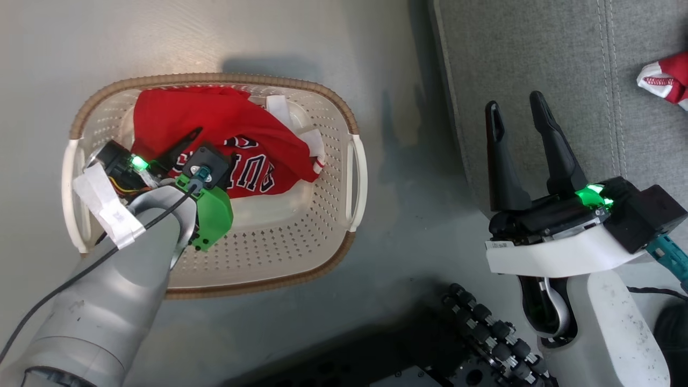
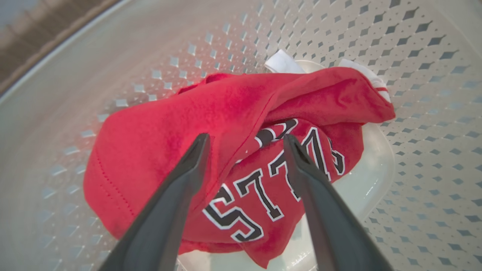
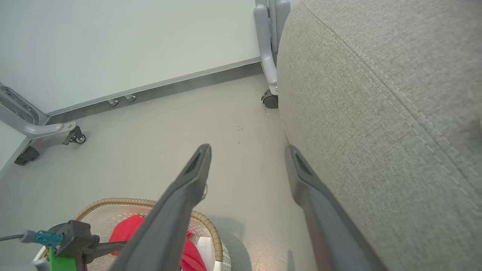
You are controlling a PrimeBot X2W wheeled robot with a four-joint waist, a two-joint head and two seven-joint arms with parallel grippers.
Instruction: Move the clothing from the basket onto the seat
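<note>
Left arm: the pale forearm slants down into the basket. The left gripper (image 2: 245, 137) points its two dark fingers at the heap of cloth.
Left tool: released, jaws spread wide with nothing between them. Its tips are just over the cloth; whether they touch it I cannot tell.
Right arm: the right gripper (image 1: 515, 102) hangs over the near edge of the large grey fabric-upholstered seat (image 1: 537, 48), fingers pointing away from the robot.
Right tool: released and empty.
Clothing: a crumpled red garment with black-and-white block lettering (image 2: 169, 143) lies in the far half of the basket. A second red-and-white piece (image 1: 669, 78) lies on the seat.
Surroundings: the rounded cream perforated plastic basket with a brown woven-look rim (image 1: 215, 79) stands on the grey floor (image 1: 408, 215), left of the seat and apart from it.
Axis: basket and garment both run left to right in the head view, lettering upward.
</note>
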